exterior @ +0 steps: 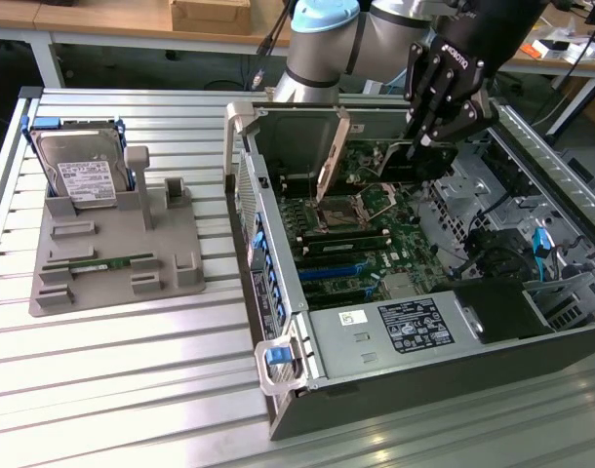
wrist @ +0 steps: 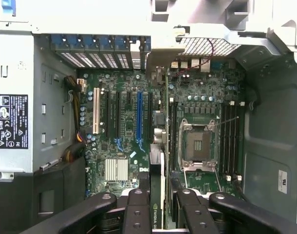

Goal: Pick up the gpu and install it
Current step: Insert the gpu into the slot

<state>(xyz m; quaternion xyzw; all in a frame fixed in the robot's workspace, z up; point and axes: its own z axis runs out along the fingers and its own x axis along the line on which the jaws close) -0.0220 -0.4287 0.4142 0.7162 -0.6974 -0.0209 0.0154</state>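
Above the open computer case [exterior: 395, 370] on the ribbed metal table [exterior: 132, 390], the tool [exterior: 424, 146] is clamped on the gpu [exterior: 332, 161].

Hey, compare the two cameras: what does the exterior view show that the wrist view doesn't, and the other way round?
Exterior only: the grey moulded parts tray on the slatted metal table, holding the silver boxy hard drive with a white label and the slim green memory stick.
Wrist only: the long white expansion slot and a thin red wire.
Both: the green motherboard's square processor socket, and the gripper shut on the thin dark gpu card.
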